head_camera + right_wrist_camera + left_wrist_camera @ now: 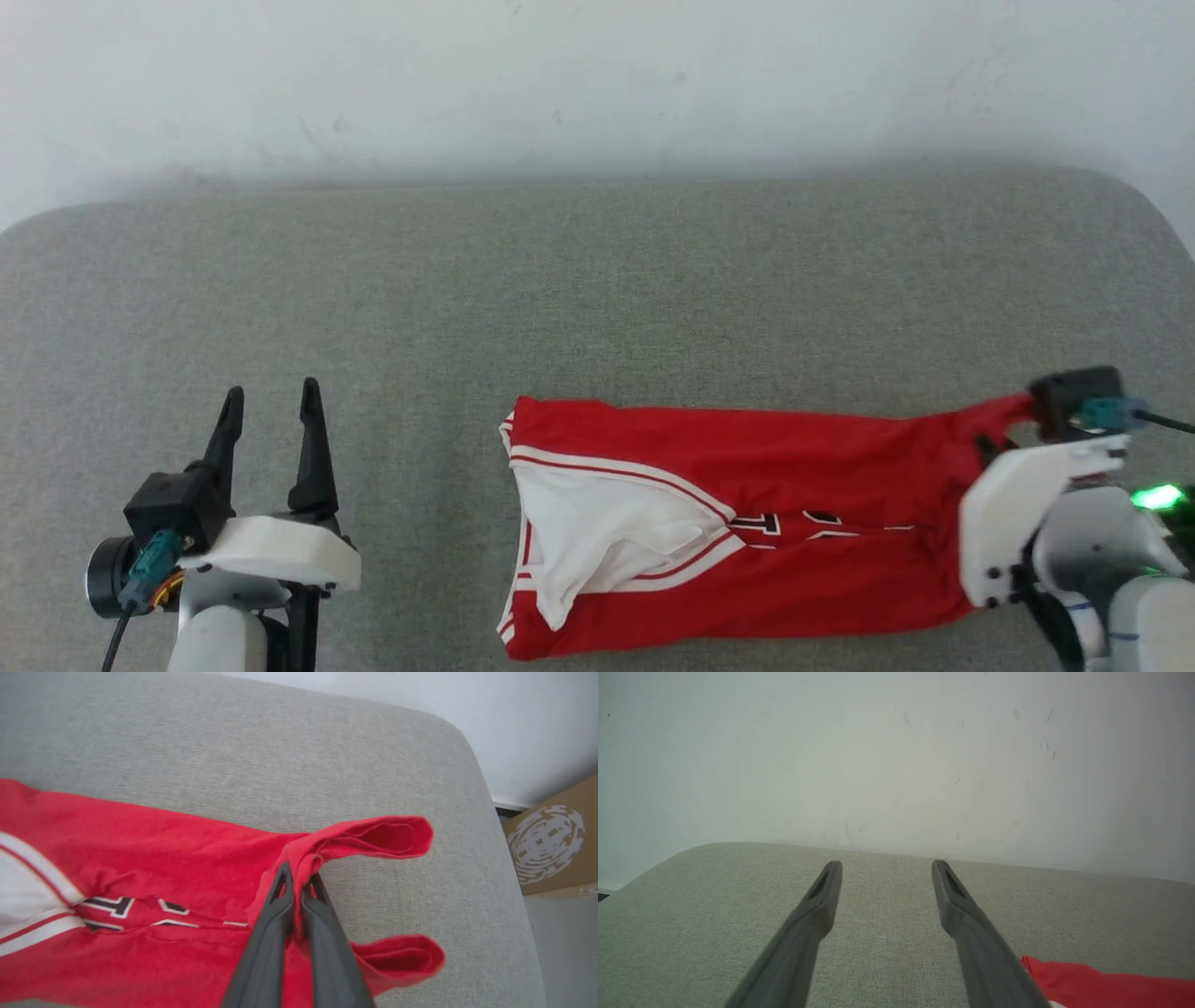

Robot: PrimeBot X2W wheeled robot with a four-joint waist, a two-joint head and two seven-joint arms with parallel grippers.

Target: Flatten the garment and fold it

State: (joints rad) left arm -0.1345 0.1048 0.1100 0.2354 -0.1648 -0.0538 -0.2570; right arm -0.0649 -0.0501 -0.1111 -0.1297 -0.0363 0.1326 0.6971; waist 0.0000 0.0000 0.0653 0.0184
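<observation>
Folding seems under way: right gripper [299, 884] clamps the red jersey [794, 467] by the padded table's [597, 280] right edge; left gripper [271, 401], spread empty, stays idle.

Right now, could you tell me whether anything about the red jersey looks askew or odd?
Yes: the garment lies folded in a narrow band, but its white panel is crumpled at the left end, and the right gripper pinches the other end.

A counter [597, 280] covered in grey woven fabric, with rounded corners, is set against a plain white wall [597, 75] marked by faint scuffs. A brown cardboard box [551, 844] with a white print is seen beside one corner, on a grey floor [570, 952].
</observation>
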